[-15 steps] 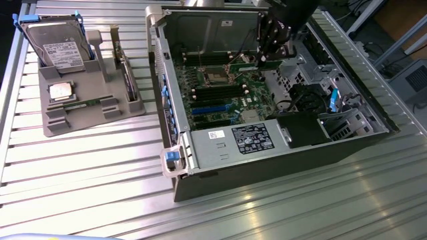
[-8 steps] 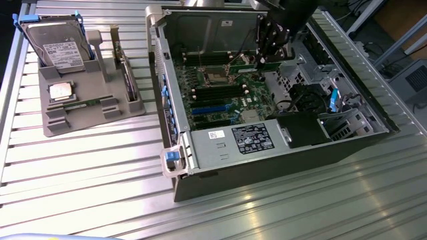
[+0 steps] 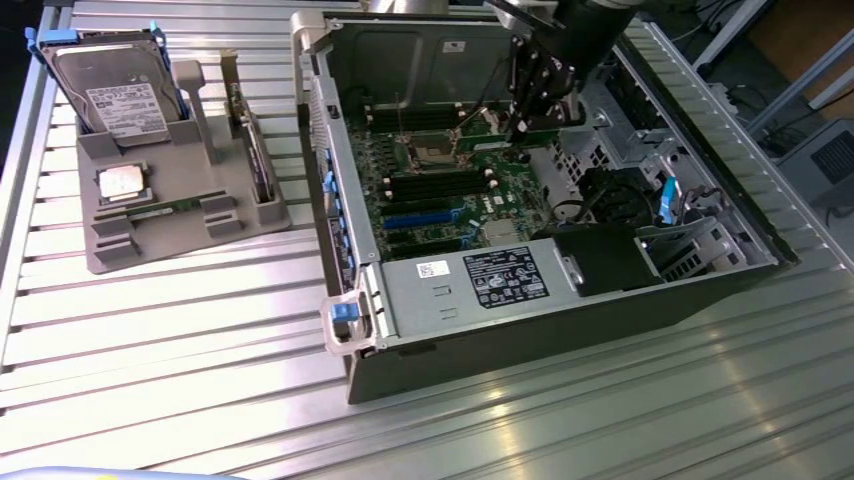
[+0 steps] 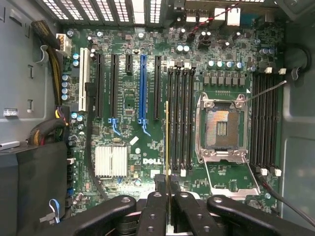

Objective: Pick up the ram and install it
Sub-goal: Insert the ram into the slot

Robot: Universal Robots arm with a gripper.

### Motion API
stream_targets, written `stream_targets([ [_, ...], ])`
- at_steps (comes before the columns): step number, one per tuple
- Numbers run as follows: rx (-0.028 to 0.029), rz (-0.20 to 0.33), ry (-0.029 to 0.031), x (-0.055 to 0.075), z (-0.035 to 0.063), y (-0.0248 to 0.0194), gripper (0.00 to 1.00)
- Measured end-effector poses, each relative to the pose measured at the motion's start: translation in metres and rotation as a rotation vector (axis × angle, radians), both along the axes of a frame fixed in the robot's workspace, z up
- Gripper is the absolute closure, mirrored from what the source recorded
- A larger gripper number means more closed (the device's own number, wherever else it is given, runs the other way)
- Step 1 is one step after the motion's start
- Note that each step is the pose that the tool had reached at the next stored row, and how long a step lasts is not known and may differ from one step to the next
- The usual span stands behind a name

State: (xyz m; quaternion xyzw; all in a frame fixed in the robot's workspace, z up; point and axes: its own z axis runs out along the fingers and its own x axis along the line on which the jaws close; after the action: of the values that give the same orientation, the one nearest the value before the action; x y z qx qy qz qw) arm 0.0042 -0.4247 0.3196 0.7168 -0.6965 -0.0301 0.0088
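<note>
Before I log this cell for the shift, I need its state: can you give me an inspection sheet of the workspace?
Surface: slatted metal table carrying an open computer case and a grey parts tray.
Job's things: ram held edge-on over the motherboard, beside the memory slots; whether it touches them cannot be told.
Clutter: second stick, hard drive and processor chip in the tray.
Grippers: gripper shut on the ram.
Cables: wire bundle along the case wall.
Surroundings: other equipment beyond the table.
</note>
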Motion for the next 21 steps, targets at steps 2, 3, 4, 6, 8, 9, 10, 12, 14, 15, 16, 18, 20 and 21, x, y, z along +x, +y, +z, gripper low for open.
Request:
stream_targets([
  [2, 0.0000, 0.000, 0.0000, 0.000, -0.0019, 0.0000, 0.87],
  [3, 0.0000, 0.000, 0.0000, 0.000, -0.0030, 0.0000, 0.87],
  [4, 0.0000, 0.000, 0.0000, 0.000, -0.0040, 0.0000, 0.87],
  [6, 0.0000, 0.000, 0.0000, 0.000, -0.0056, 0.0000, 0.87],
  [8, 0.0001, 0.000, 0.0000, 0.000, -0.0076, 0.0000, 0.87],
  [9, 0.0001, 0.000, 0.0000, 0.000, -0.0081, 0.0000, 0.87],
  [10, 0.0000, 0.000, 0.0000, 0.000, -0.0088, 0.0000, 0.87],
  [12, 0.0000, 0.000, 0.0000, 0.000, -0.0106, 0.0000, 0.87],
  [14, 0.0000, 0.000, 0.0000, -0.001, -0.0117, 0.0000, 0.87],
  [15, 0.0000, 0.000, 0.0000, -0.001, -0.0127, 0.0000, 0.87],
  [16, 0.0000, 0.000, 0.0000, -0.002, -0.0135, 0.0000, 0.87],
  [18, 0.0001, 0.000, 0.0000, -0.004, -0.0160, 0.0000, 0.87],
  [20, 0.0000, -0.007, 0.0000, -0.005, -0.0174, 0.0000, 0.87],
  [21, 0.0001, -0.009, 0.0000, -0.006, -0.0180, 0.0000, 0.87],
])
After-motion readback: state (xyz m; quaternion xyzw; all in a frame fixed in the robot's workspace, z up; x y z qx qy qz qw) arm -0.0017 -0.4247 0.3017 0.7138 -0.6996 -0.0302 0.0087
